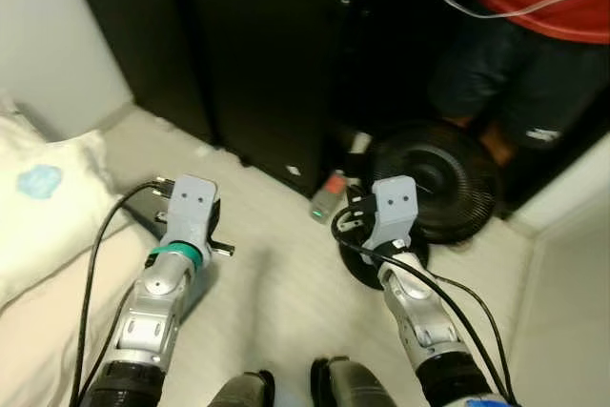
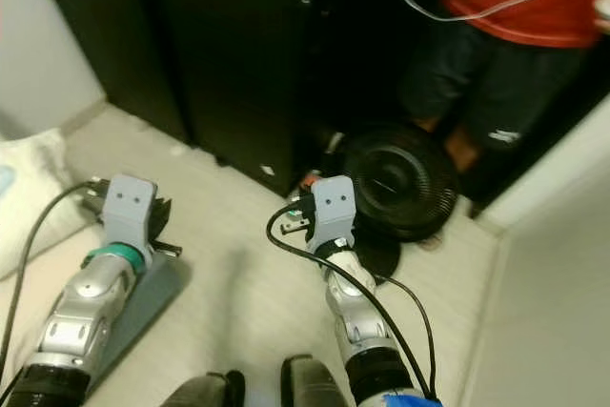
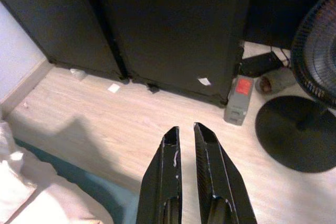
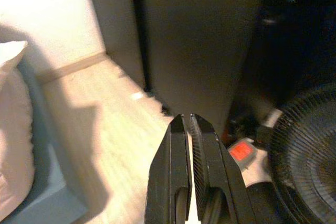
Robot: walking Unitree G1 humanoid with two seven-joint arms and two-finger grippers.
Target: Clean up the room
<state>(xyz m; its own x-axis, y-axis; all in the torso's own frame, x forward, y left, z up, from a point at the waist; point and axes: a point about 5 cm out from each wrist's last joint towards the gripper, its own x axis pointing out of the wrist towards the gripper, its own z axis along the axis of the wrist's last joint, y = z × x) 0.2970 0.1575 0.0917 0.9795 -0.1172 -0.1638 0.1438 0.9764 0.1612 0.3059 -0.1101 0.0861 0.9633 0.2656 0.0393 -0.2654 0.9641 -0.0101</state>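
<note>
Both grippers, left (image 3: 185,129) and right (image 4: 184,119), are held pressed together, empty. Scraps (image 3: 114,88), possibly paper, are noted; the nearby fan (image 1: 429,178) could be knocked.

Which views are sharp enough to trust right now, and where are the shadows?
Eye views: slightly soft, person blurred. Left wrist: sharp, left pincer casts a shadow on the floor. Right wrist: warm, dim; cabinet and fan murky.
</note>
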